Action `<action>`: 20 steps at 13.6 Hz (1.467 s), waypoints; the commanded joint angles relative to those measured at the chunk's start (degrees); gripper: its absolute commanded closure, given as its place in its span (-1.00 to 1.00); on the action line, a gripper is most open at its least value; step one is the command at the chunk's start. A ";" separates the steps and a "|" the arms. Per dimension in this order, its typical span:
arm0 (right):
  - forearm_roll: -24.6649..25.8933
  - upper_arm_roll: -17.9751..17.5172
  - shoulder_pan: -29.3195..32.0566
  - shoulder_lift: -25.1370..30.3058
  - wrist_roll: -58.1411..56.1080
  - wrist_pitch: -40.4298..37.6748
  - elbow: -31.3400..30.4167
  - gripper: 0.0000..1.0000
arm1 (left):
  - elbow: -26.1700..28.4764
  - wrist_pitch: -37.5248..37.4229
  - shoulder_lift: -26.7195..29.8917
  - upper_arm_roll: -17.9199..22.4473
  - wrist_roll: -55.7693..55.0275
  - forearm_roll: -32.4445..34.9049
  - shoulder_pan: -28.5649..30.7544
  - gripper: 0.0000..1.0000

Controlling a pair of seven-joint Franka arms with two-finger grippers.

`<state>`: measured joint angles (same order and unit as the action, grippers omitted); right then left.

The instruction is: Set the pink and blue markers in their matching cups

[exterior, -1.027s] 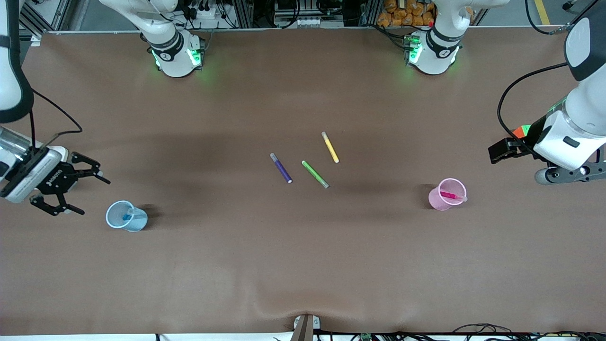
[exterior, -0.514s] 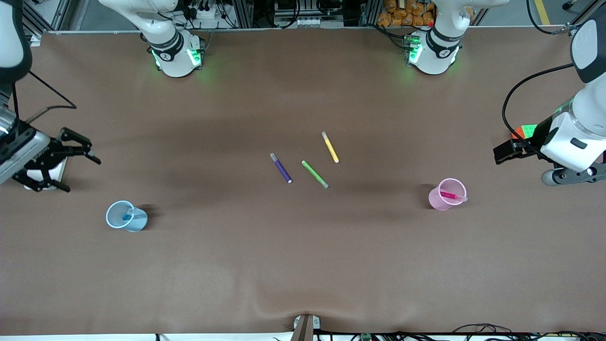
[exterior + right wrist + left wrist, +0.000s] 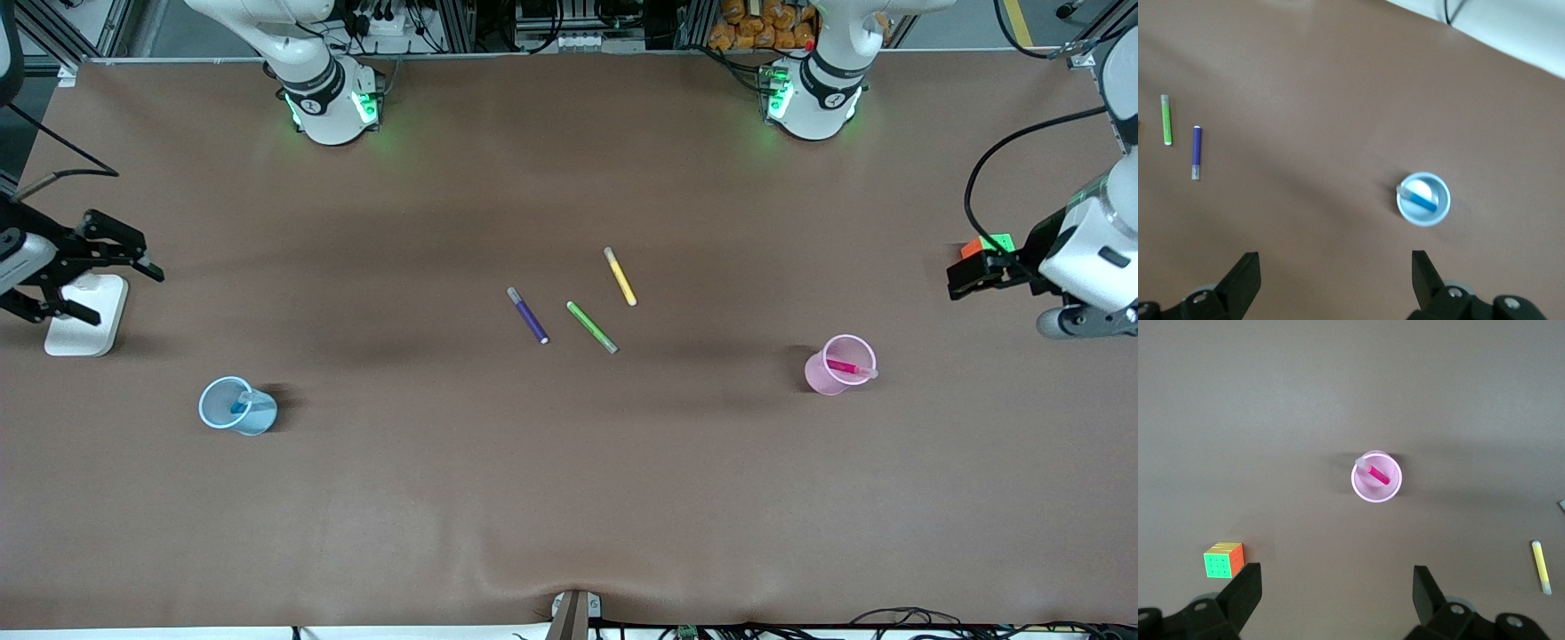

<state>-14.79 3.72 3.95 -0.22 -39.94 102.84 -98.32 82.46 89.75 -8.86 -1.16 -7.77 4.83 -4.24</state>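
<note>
Bench (image 3: 569, 498): brown covering, plain and matte, with a slight wrinkle at the edge nearest the front camera; soft shadows lie across its middle.
Room: aluminium framing, cables and a power strip run along the edge where the arm bases stand; green lights glow on both bases.
Pink cup (image 3: 840, 364): upright toward the left arm's end of the bench, the pink marker (image 3: 845, 366) leaning inside it, grey tip at the rim.
Blue cup (image 3: 234, 406): upright toward the right arm's end, the blue marker (image 3: 240, 405) inside it.
Purple marker (image 3: 528, 316), green marker (image 3: 592, 327), yellow marker (image 3: 621, 276): lying flat and apart near the bench's middle, between the two cups.
Left pincer (image 3: 1335, 593): spread, holding nothing, raised over the left arm's end of the bench, above a colourful puzzle cube (image 3: 987, 244).
Right pincer (image 3: 93, 276): spread, holding nothing, raised over a white block (image 3: 86, 316) at the right arm's end.
</note>
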 commanded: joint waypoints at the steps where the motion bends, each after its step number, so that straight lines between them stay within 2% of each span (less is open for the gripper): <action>1: 4.23 5.06 -5.70 0.65 8.19 -3.34 1.99 -1.00 | 7.07 0.50 7.26 -0.33 1.00 -1.66 0.02 -1.00; 6: 8.54 4.90 -5.88 0.65 21.72 -9.83 6.46 -1.00 | 14.90 1.12 15.87 -0.33 1.35 -3.42 -0.33 -1.00; 12: 12.93 1.56 -5.88 0.65 38.87 -17.66 9.81 -1.00 | 15.10 0.77 17.12 0.19 7.50 -4.48 -0.07 -1.00; 20: 14.70 1.29 -5.09 0.92 38.54 -20.22 10.87 -1.00 | 14.48 0.51 16.94 0.19 7.42 -4.39 0.11 -1.00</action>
<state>-1.81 5.18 -1.27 -0.04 -2.15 83.77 -87.82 96.56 90.42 7.13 -0.91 -1.33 1.37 -4.43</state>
